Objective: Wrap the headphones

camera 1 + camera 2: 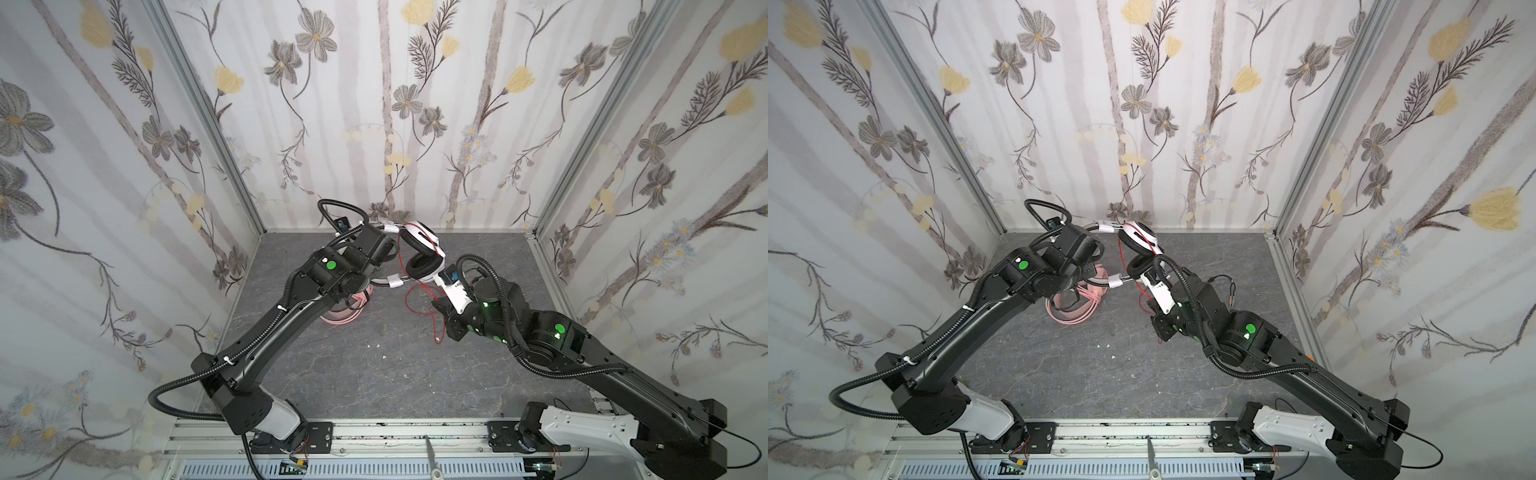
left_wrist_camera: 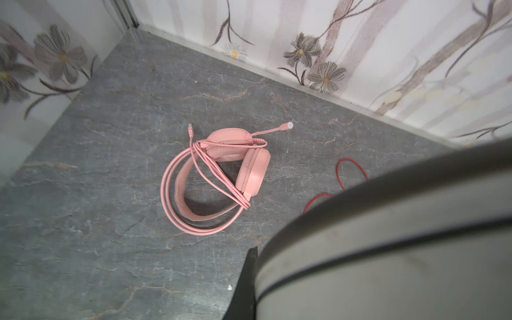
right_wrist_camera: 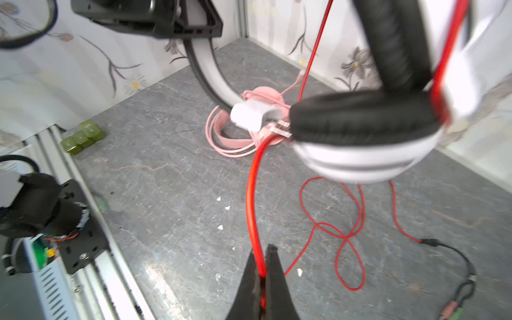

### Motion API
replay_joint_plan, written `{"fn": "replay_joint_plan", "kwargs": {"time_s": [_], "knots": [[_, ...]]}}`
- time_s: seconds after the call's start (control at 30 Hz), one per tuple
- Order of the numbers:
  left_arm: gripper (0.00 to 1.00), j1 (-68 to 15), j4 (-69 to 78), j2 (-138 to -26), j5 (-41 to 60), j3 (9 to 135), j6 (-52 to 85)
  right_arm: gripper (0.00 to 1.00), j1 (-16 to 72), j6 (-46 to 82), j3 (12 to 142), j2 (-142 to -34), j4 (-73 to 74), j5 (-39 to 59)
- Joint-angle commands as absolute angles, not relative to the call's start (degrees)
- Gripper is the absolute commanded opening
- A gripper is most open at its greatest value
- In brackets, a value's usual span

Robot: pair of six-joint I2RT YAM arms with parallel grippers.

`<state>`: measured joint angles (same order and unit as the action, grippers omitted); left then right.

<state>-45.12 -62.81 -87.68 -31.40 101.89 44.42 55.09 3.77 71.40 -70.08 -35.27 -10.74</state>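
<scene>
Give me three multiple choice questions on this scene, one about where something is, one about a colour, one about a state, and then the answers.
1. Where is the pink headset?
A. On the table
B. Hung on the back wall
C. On the front rail

2. What colour is the cord in the right gripper?
A. Pink
B. Red
C. Black

3. How is the white-and-black headset?
A. Flat on the table
B. Held up by the left gripper
C. Stacked on the pink one

Answers:
1 A: it lies on the grey table, its own cord looped round it.
2 B: the shut jaws pinch the red cord.
3 B: the left gripper clamps its headband, with the earcups clear of the table.
</scene>
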Motion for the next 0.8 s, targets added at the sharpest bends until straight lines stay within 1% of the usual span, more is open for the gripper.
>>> {"fn": "replay_joint_plan", "kwargs": {"time_s": [0.0, 0.2, 0.3, 0.43, 0.53, 0.63, 0.77], "knots": [[0.00, -47.86, -67.85, -90.50, -40.25, 104.67, 35.52, 0.02, 55.04, -2.42, 75.24, -71.07, -39.15, -21.16], [0.00, -52.00, -72.39, -92.74, -41.22, 105.65, 28.69, 0.02, 54.85, -7.09, 79.36, -72.25, -41.14, -31.68], [0.00, -53.41, -70.74, -91.68, -36.35, 104.15, 23.46, 0.03, 53.95, -8.82, 79.43, -72.42, -40.24, -34.56], [0.00, -54.60, -66.58, -88.47, -29.57, 100.51, 18.29, 0.07, 52.82, -11.60, 79.13, -71.79, -36.87, -34.76], [0.00, -55.17, -66.83, -87.24, -29.12, 99.11, 17.11, 0.14, 52.83, -15.47, 76.57, -69.68, -31.21, -35.51], [0.00, -55.80, -67.32, -86.46, -28.14, 98.11, 16.22, 0.17, 52.68, -19.63, 73.33, -67.06, -25.67, -33.38], [0.00, -57.07, -66.71, -85.16, -27.04, 96.85, 15.35, 0.18, 52.09, -20.68, 73.34, -66.79, -24.30, -29.68]]}}
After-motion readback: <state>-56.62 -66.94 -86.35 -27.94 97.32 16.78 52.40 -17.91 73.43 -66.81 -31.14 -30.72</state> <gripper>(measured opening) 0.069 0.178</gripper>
